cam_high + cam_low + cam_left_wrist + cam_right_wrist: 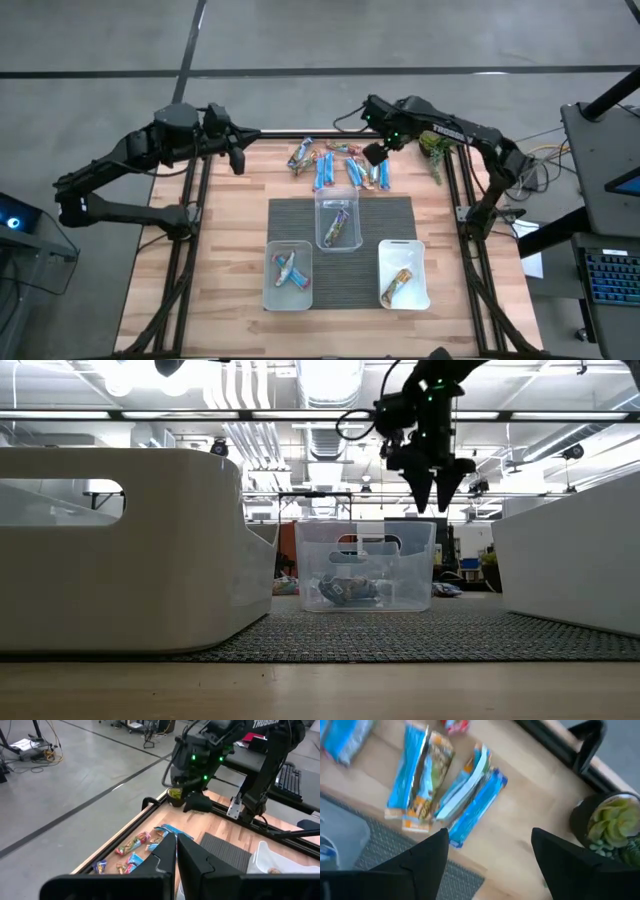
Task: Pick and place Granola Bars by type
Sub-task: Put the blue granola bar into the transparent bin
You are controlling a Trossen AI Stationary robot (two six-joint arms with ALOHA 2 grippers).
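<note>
Sorting well short of done, judging by the count. Three tubs sit on the grey mat (300,215): the tub nearest the pile (338,222) holds a blue bar or two, the tub at the mat's left corner (288,276) holds a mixed-colour bar or so, and the tub at the mat's right corner (403,274) holds one tan bar. Most of the Granola Bars (340,165) lie loose on the tabletop (230,240), in a scattered row just beyond the mat's far edge.

My right end effector (375,152) hangs over the right end of that row, fingers spread wide, nothing between them. Wrist cam: blue and orange/tan bars (445,785) directly below, some overlapping, lying at angles. Potted plant (607,822) near, off the mat's far right corner.

My left end effector (237,158) waits beyond the mat's far left corner, fingers nearly together, empty.

Bars: flat, shiny wrappers, crimped ends. Mostly blue; some w/ orange/tan panels; a reddish one farther along.
</note>
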